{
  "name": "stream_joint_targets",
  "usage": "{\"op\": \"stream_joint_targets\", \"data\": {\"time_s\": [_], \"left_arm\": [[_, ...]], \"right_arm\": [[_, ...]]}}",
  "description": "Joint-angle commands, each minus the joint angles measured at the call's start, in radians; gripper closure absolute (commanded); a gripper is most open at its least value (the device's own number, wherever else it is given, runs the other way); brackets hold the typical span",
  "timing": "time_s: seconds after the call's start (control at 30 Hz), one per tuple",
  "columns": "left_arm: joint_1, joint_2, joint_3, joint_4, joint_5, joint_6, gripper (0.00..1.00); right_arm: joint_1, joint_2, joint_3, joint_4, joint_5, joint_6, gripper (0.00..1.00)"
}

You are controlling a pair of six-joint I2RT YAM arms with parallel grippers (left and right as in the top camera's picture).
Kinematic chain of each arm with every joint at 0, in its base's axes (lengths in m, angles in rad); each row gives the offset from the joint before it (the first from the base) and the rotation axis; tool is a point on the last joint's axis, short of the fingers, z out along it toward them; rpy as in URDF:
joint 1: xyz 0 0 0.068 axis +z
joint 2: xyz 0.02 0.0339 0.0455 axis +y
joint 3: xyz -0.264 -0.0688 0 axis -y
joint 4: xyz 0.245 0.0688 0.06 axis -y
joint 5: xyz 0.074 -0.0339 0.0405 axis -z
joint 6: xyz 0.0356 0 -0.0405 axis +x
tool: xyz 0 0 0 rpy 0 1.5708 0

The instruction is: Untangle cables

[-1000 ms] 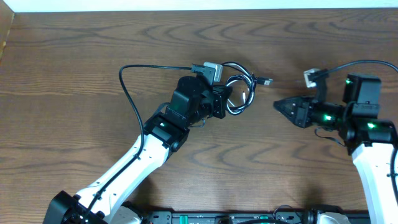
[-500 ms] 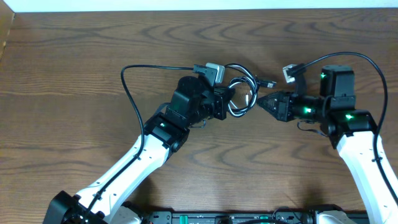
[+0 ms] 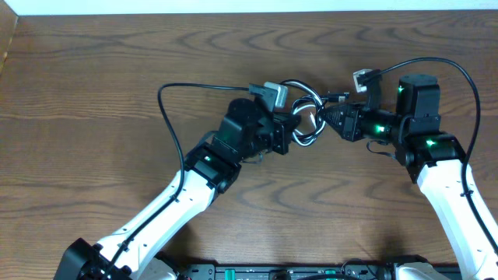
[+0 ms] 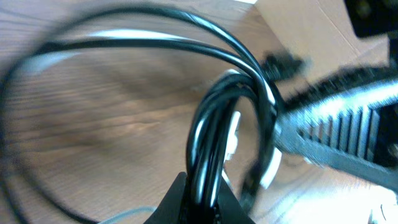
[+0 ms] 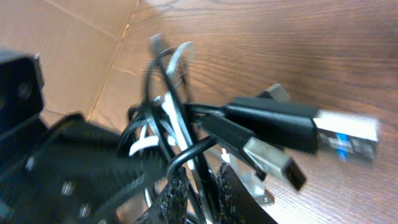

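Note:
The cables (image 3: 305,117) are a small knot of thin black and white loops at mid-table, lifted by my left gripper (image 3: 289,131). In the left wrist view its jaws (image 4: 202,199) are shut on two black strands (image 4: 214,118) that arch upward. My right gripper (image 3: 325,120) has its tips pushed into the knot from the right. In the right wrist view its fingers (image 5: 200,186) stand only narrowly apart, and black and white strands (image 5: 177,118) run through the gap. Two USB plugs (image 5: 280,124) stick out to the right above them.
Bare brown wood table (image 3: 117,62) lies all around. My left arm's thick black wire (image 3: 167,117) loops out to the left. The right arm's wire (image 3: 459,74) arcs over its wrist. A pale wall edge (image 3: 233,6) runs along the far side.
My right gripper has travelled left from open table into the cable knot. The left gripper, still holding the strands, has shifted slightly right.

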Motion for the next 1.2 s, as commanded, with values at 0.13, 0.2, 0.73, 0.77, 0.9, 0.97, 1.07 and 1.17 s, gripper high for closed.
{"op": "stream_joint_targets", "data": {"time_s": [0.13,0.2,0.73,0.77,0.9,0.97,1.07,1.17], "left_arm": [[-0.083,-0.005,-0.002,0.010,0.048,-0.002,0.92],[-0.094,-0.006,-0.002,0.009,0.048,-0.014,0.92],[-0.127,-0.005,-0.002,0.009,0.047,-0.024,0.92],[-0.127,-0.005,-0.002,0.009,0.047,-0.024,0.92],[-0.127,-0.006,-0.002,0.009,0.047,-0.024,0.93],[-0.127,-0.005,-0.002,0.009,0.047,-0.024,0.92],[-0.127,-0.006,-0.002,0.009,0.048,-0.024,0.92],[-0.127,-0.006,-0.002,0.012,0.048,-0.024,0.92]], "right_arm": [[0.035,0.001,0.013,0.024,0.066,0.050,0.85],[0.044,0.002,0.013,0.051,0.074,0.050,0.84],[0.092,0.029,0.013,0.139,0.074,0.112,0.79],[0.092,0.029,0.013,0.136,0.074,0.110,0.77],[0.092,0.029,0.013,0.118,0.078,0.108,0.54],[0.092,0.029,0.013,0.105,0.085,0.096,0.54],[0.092,0.029,0.013,0.072,0.130,0.093,0.53],[0.092,0.029,0.013,0.043,0.162,0.093,0.53]]}}
